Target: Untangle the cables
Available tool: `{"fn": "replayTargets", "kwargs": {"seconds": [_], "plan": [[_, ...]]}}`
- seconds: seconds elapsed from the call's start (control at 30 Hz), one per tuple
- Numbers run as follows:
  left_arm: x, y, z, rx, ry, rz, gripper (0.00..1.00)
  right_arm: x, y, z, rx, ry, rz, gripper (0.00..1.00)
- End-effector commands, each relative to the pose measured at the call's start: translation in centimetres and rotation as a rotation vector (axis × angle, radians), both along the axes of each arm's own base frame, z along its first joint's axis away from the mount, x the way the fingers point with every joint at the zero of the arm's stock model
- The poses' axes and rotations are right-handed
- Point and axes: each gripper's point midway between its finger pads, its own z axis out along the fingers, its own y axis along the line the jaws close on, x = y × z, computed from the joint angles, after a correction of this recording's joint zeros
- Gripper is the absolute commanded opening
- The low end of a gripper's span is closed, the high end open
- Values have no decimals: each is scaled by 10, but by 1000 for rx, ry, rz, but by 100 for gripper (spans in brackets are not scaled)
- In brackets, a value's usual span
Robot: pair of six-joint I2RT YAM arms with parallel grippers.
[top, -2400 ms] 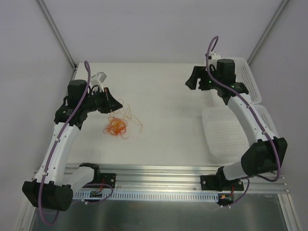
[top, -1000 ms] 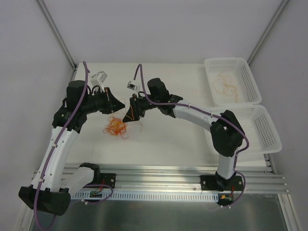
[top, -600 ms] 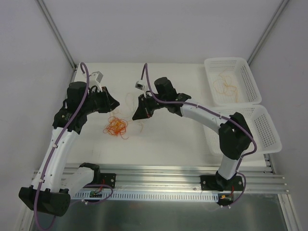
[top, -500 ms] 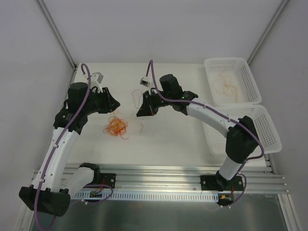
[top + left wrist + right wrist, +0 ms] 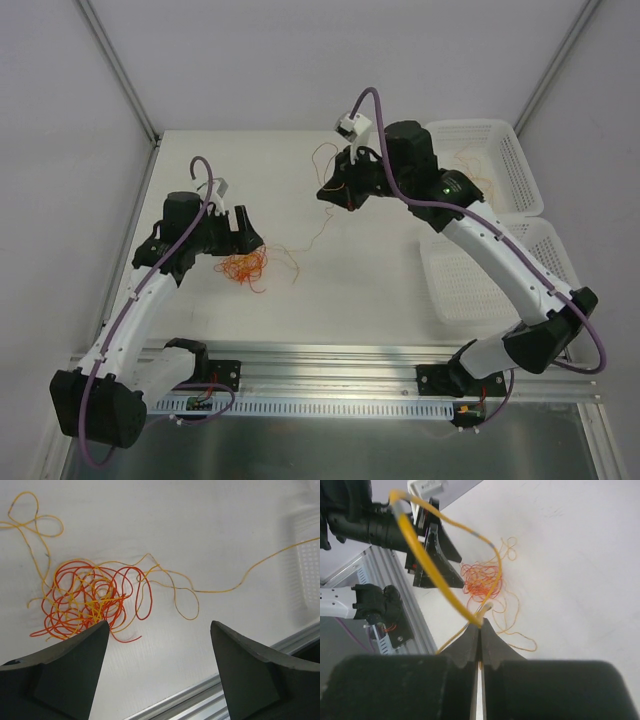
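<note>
The cables (image 5: 243, 267) lie tangled, red-orange and yellow, on the table (image 5: 370, 280), left of centre. One yellow cable (image 5: 447, 597) leaves the heap toward the right and rises to the right hand (image 5: 330, 192), which is raised above the table with its jaws closed on that cable. The left hand (image 5: 160, 635) hovers just above the heap, jaws wide apart, holding nothing. Two white baskets (image 5: 465, 285) sit at the table's right edge.
</note>
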Motion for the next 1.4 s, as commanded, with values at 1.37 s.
{"fn": "replayTargets", "kwargs": {"seconds": [1.37], "plan": [[8,6,-41,11,68,87,97,59,-194,134,43,-329,-637,1]]}}
